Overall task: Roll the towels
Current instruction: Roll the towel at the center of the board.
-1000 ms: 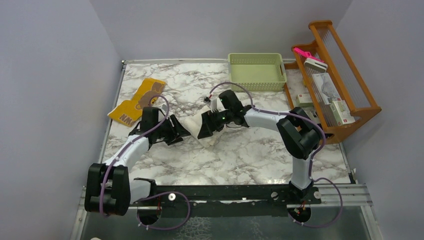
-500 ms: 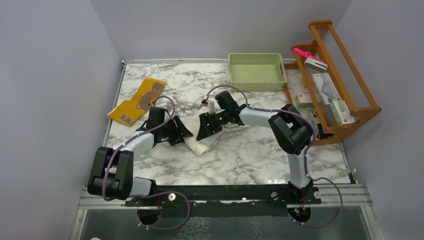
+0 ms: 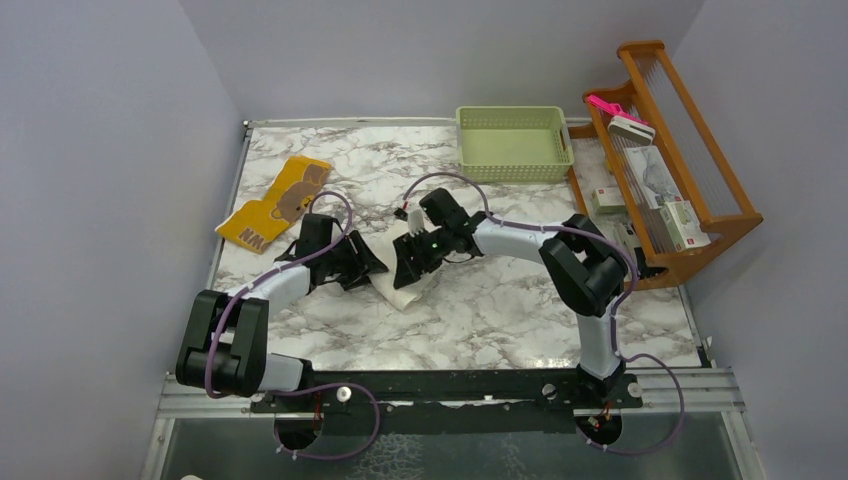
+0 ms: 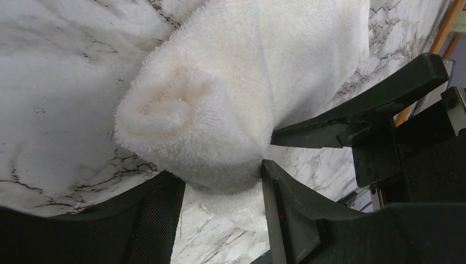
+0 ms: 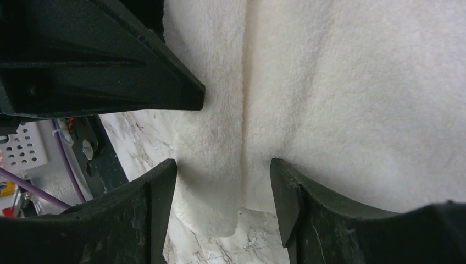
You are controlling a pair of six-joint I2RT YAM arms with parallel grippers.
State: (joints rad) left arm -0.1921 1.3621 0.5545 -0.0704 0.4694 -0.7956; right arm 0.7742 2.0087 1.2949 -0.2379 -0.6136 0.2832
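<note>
Two arms are seen, the left arm (image 3: 268,290) and the right arm (image 3: 515,235). Each is built of pale grey-white links joined by bulky black joint housings. Purple cables (image 3: 450,178) are looped along both. A small green light (image 3: 434,238) is shown near the right wrist. Both bases are bolted to a black rail (image 3: 450,384). The jaws are formed as matt black tapered blades, one inner face being covered with fine mesh.

Pale lilac walls (image 3: 430,50) enclose a marble-patterned table (image 3: 480,310) — a wooden rack (image 3: 740,222) along its right edge
</note>
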